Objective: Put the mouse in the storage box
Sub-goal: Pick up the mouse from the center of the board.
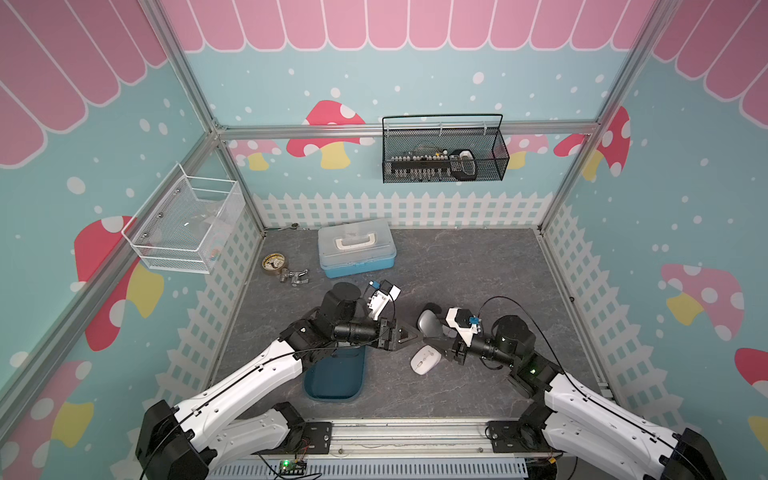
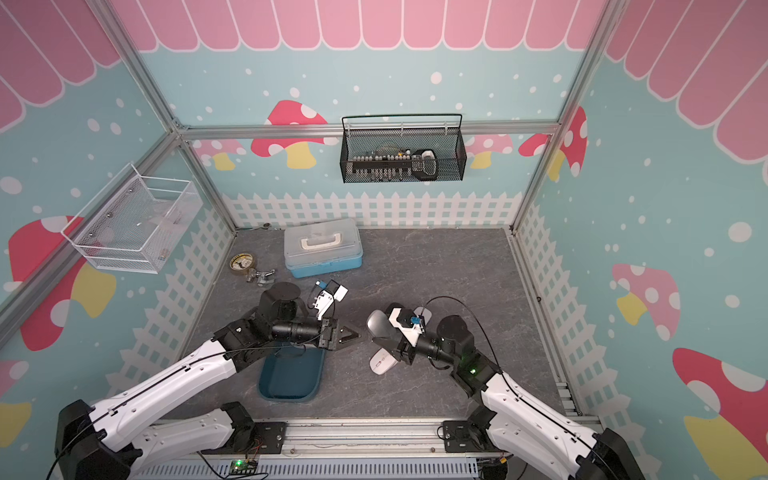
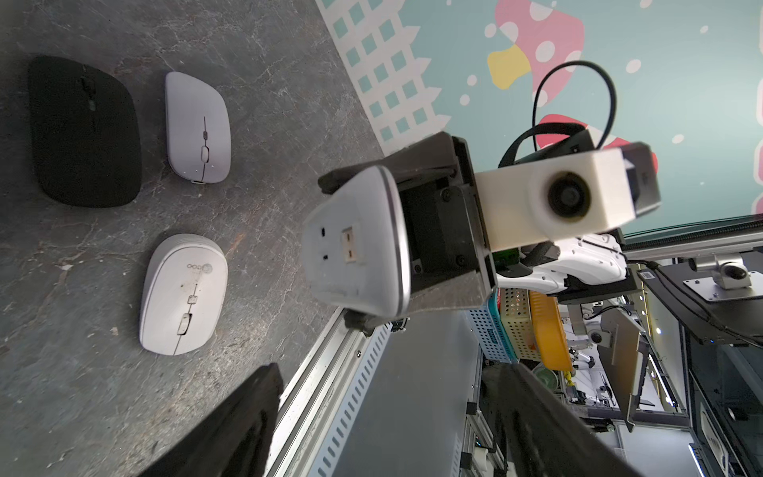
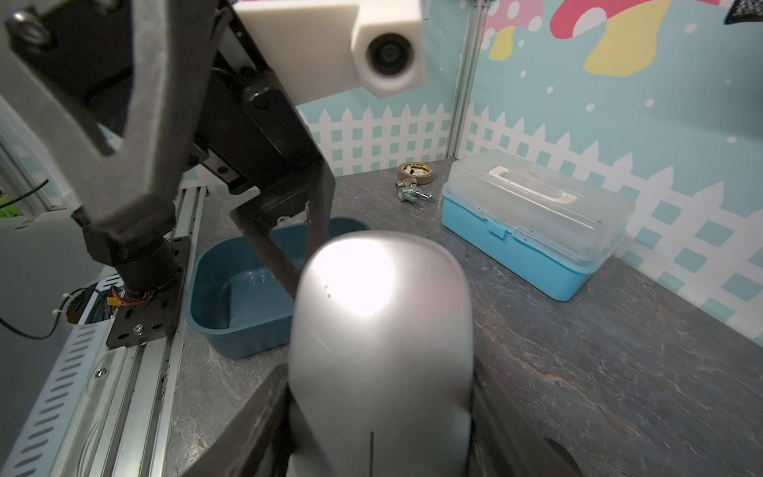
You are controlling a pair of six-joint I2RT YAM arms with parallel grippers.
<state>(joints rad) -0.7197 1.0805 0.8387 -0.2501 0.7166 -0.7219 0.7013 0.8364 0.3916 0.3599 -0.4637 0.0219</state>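
- One table [image 1: 478, 270], a dark grey marbled top between patterned walls
- Two wire baskets hung on the walls: a white mesh basket [image 1: 178, 232] on the left wall and a black mesh basket [image 1: 490, 162] on the back wall, holding dark items too small to name
- One light-blue case [image 1: 357, 249] with a translucent lid and a white handle, lying near the back of the table
- One storage box [image 1: 332, 380], a dark teal-blue shallow tub with rounded corners and a rim, standing at the front of the table, partly under the left arm
- Two grippers, facing each other above the table: the left gripper [image 1: 413, 336] hangs just past the box's far right corner with its jaws wide apart on nothing; the right gripper [image 3: 346, 252] has its jaws clamped on the silver mouse, one on each side
- Four mice. The silver mouse [image 4: 380, 330] has a glossy rounded back that catches the light, a bright band round its edge and a pale underside with a small receiver slot (that underside shows in the left wrist view only). It is held clear of the table, to the right of the storage box and outside it, just beside the left gripper's tips; whether they touch I cannot tell. Three lie on the table: a white rounded mouse [image 3: 183, 295] near the right gripper, and a slim pale-grey mouse [image 3: 198, 128] side by side with a black mouse [image 3: 82, 132]
- One tape roll [image 1: 275, 262] by the left wall
- One metal fitting [image 1: 294, 276] just beside the tape roll
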